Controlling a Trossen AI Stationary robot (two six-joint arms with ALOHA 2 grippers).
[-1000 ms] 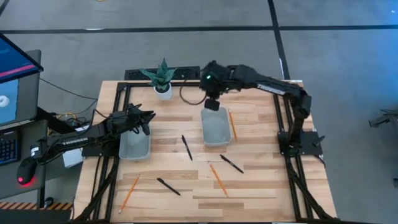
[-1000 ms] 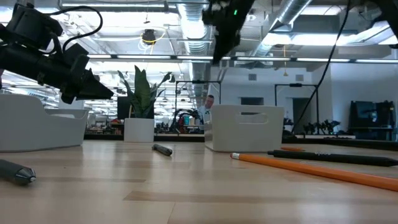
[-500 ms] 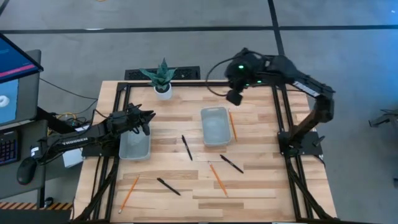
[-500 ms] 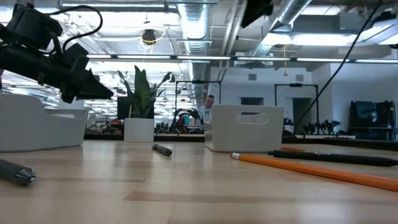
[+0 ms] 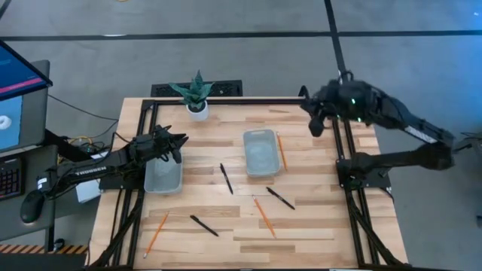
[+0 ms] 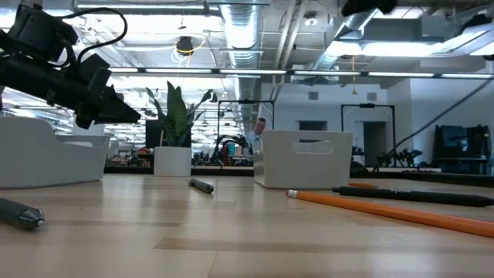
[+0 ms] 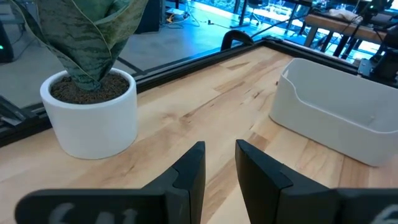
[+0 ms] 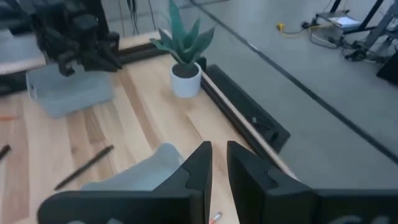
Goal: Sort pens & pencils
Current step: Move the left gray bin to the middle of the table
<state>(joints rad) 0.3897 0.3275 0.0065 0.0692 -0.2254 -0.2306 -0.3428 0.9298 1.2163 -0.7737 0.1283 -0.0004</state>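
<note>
Three black pens lie flat on the wooden table: one (image 5: pixel 226 178) between the two bins, one (image 5: pixel 280 198) nearer the front, one (image 5: pixel 204 225) at the front left. One of three orange pencils (image 5: pixel 281 150) lies along the right bin's (image 5: pixel 260 153) right side. Another (image 5: pixel 263 217) lies in front of it, and the third (image 5: pixel 156 232) at the front left. My left gripper (image 5: pixel 181 143) hovers over the left bin's (image 5: pixel 163 177) far end, fingers slightly apart and bare (image 7: pixel 221 146). My right gripper (image 5: pixel 315 126) hangs high over the table's far right edge, fingers narrowly apart, holding nothing (image 8: pixel 219 146).
A potted plant (image 5: pixel 197 96) stands at the far edge, left of centre. Both pale bins are opaque with nothing visible inside. Black frame rails run along the table's left and right sides. Open wood lies between the bins and toward the near edge.
My right gripper has swung from above the right bin's far end toward the table's right edge, rising and tipping up from pointing down toward level. Nothing on the table has moved. The left arm has kept still.
</note>
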